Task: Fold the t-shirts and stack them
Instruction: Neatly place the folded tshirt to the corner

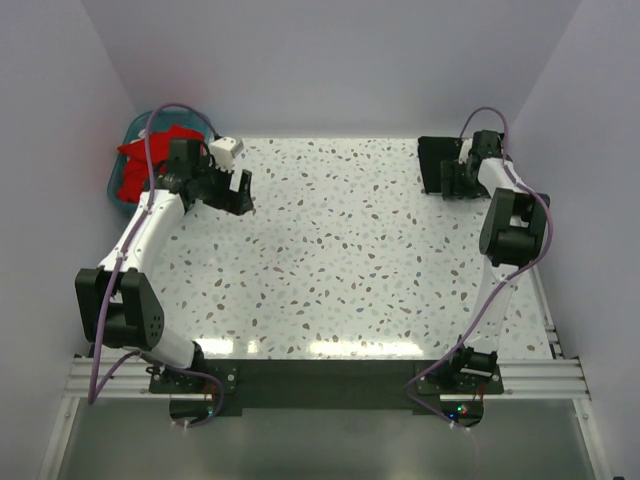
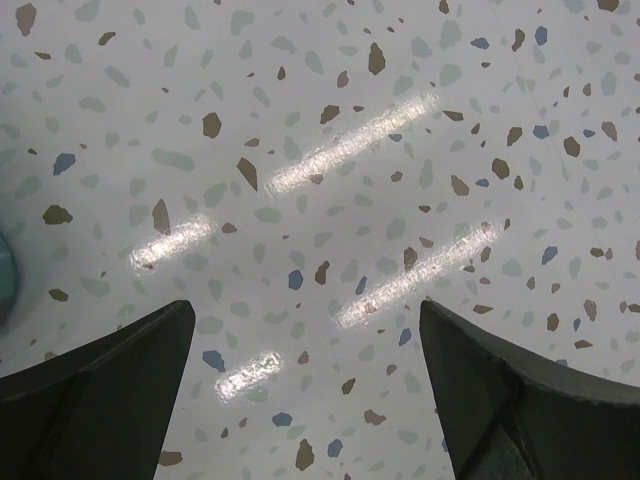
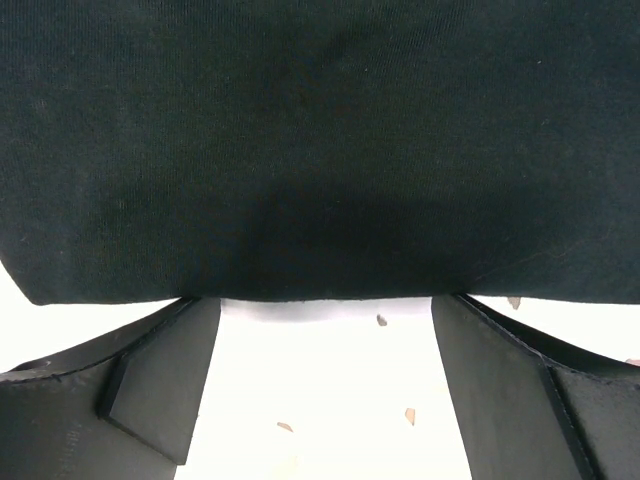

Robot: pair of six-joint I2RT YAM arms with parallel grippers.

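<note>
We saw left end effector [image 1: 235, 190] over far-left part of speckled surface [image 1: 350, 260], just beside teal basket [image 1: 137, 122]. Fingers were spread wide, nothing between them, bare surface underneath in left wrist view [image 2: 305, 310]. Red t-shirts [image 1: 135, 172] lay heaped in basket, draped over its rim. Black t-shirt [image 1: 433, 160] lay flat at far-right corner. Right end effector [image 1: 452, 183] was at its near edge, fingers spread, hem of black cloth [image 3: 320, 150] just ahead of fingertips. We couldn't tell whether they touched it.
</note>
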